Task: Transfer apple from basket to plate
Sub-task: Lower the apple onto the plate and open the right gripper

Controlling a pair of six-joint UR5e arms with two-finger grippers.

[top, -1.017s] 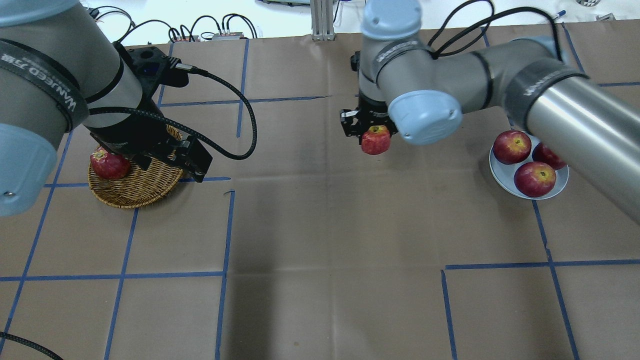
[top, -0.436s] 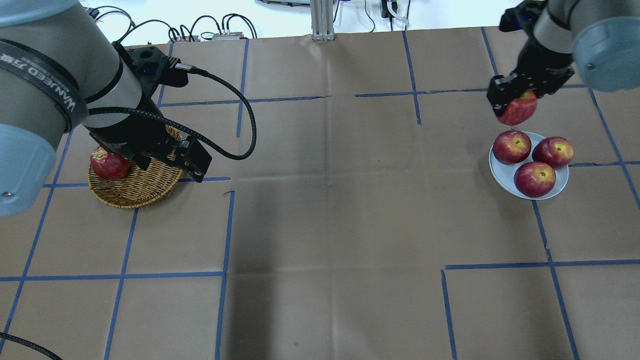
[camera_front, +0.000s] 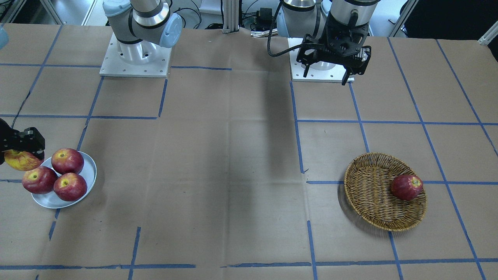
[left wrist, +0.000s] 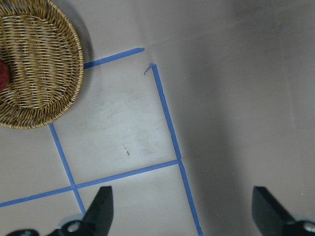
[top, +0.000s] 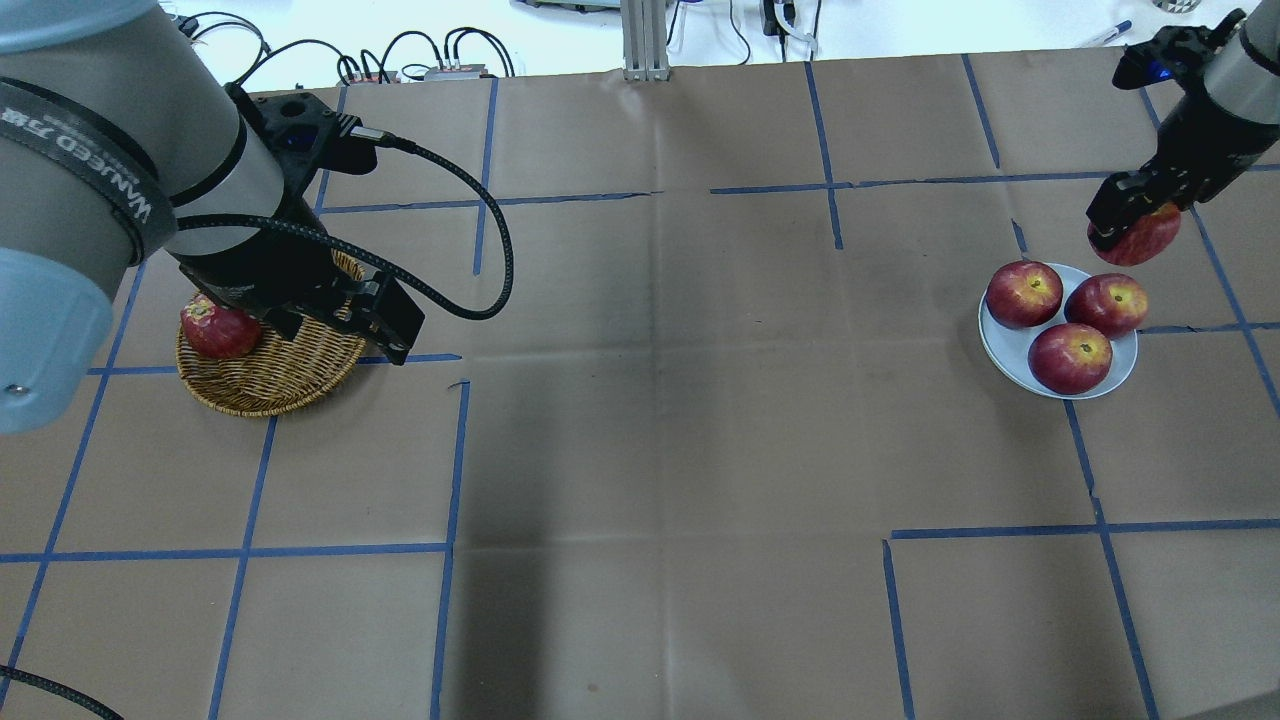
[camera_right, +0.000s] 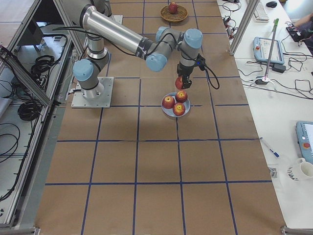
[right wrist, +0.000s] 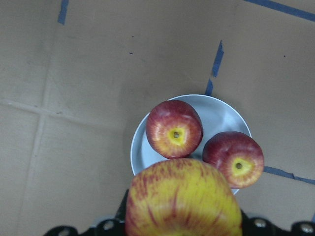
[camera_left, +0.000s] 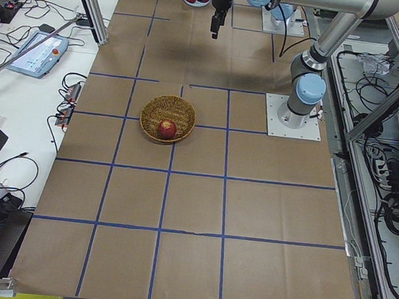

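Observation:
The apple (top: 1135, 240), yellow with red streaks, is held in my shut right gripper (top: 1130, 225) in the air, just beyond the far right rim of the plate (top: 1000, 340). It also shows in the front view (camera_front: 21, 160) and fills the bottom of the right wrist view (right wrist: 183, 199), with the plate (right wrist: 221, 115) below it. The wicker basket (top: 290, 370) stands at the left with one dark red apple (top: 218, 330) in it. My left gripper (left wrist: 183, 206) is open and empty, high over the table, off to the near right of the basket.
Three dark red apples (top: 1023, 293) (top: 1105, 303) (top: 1070, 357) fill most of the plate. Blue tape lines cross the brown paper table top. Cables and an aluminium post (top: 645, 40) stand along the far edge.
My right arm has carried the apple from the table's middle far to the right, up to the plate's far right rim. The left arm has not moved.

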